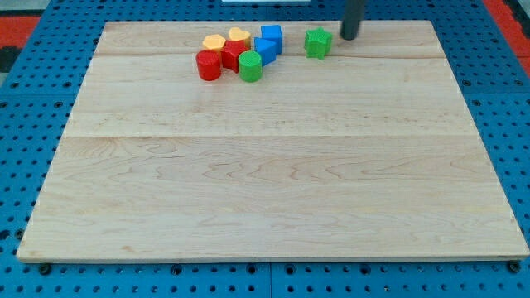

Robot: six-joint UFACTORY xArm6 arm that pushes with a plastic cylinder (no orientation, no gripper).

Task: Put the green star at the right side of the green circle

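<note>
Camera view, wooden board (273,190): green star (318,43) lay near the top edge, well right of the green circle (250,67). My tip (349,37) stood just right of the star; it bore no claw, only a rod. Red, yellow and blue blocks clustered beside the circle.

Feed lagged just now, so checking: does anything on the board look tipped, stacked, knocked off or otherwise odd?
Nothing stands out. All blocks sit flat on the wooden board, none off its edge. The green star stands alone at the view's right of the cluster holding the green circle, with my tip just to the star's right, whether touching is unclear.
</note>
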